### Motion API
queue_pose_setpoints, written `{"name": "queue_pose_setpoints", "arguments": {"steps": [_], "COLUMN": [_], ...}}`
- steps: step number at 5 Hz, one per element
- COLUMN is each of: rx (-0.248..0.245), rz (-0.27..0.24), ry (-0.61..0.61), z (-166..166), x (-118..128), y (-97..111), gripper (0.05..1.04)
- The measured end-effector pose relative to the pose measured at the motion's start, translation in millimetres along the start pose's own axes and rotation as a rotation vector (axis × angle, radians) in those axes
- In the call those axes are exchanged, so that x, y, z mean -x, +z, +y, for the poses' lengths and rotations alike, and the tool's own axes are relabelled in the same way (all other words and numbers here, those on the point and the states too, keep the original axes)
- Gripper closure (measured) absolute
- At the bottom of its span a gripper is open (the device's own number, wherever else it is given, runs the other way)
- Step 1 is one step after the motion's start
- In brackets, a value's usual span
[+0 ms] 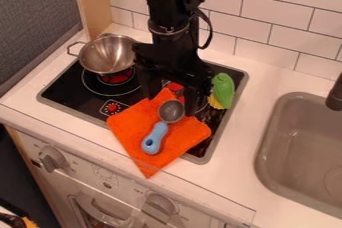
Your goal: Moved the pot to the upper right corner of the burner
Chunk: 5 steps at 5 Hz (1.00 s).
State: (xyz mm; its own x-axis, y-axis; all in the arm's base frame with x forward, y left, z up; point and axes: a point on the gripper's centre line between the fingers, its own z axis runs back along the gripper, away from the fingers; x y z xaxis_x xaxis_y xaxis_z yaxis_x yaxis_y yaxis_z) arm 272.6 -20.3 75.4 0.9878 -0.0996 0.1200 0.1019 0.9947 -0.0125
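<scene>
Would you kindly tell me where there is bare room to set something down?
Bare: the counter strip between the stovetop and sink, and the stovetop's left corner, below the pot. Crowded: the stovetop's right half, with the orange cloth, blue-handled spoon, green toy and gripper.

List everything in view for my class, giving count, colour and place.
Pot: 1, silver, stove's back left
Stove: 1, black, grey rim, on counter
Cloth: 1, orange, stove's front
Ladle: 1, grey with blue handle, on cloth
Toy corn: 1, green and yellow, stove's right
Sink: 1, grey, right
Tap: 1, dark, sink's back
Knobs: 2, grey, counter front
Counter: 1, white
Tiled wall: 1, white, behind
Arm: 1, black, top
Gripper: 1, black, above stove
</scene>
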Motion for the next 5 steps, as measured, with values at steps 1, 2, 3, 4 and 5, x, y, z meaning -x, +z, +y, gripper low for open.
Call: {"name": "queue_pose_setpoints", "arguments": {"steps": [1, 2, 3, 4, 5], "rx": [0.004, 0.02, 0.039, 0.004, 0.015], "rz": [0.027, 0.022, -0.012, -0.039, -0.024], "ry": [-0.001, 0.01, 0.017, -0.005, -0.041], "z": [0, 31, 62, 93, 103], "x": [3, 4, 1, -9, -23], "y": [-7, -10, -7, -6, -23], "gripper": [0.083, 0.083, 0.083, 0.083, 0.083]}}
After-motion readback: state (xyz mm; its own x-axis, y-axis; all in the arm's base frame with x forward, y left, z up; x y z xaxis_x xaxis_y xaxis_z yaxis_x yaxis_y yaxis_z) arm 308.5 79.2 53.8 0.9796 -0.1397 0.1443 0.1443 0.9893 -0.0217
